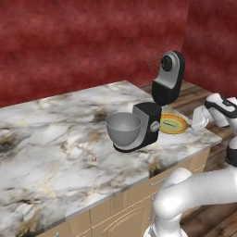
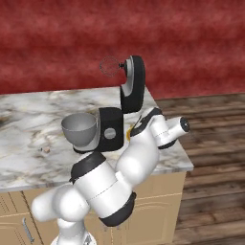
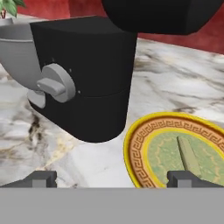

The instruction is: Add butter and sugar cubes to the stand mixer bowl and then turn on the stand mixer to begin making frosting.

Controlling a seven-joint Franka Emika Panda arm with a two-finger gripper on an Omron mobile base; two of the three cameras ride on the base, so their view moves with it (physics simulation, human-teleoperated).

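The black stand mixer stands on the marble counter with its head tilted up. The grey metal stand mixer bowl sits on the mixer's base, left of the column. In the hand view the column with its grey knob is close ahead, and the bowl is at the left edge. A pale stick of butter lies on a yellow-rimmed plate. My gripper hovers low at the plate's near rim. It is open, with nothing between its fingertips. Tiny sugar cubes lie on the counter left of the mixer.
The plate sits right of the mixer, near the counter's right end. Bare marble spreads to the left. A red wall backs the counter. My own arm hides part of the plate in the right base view.
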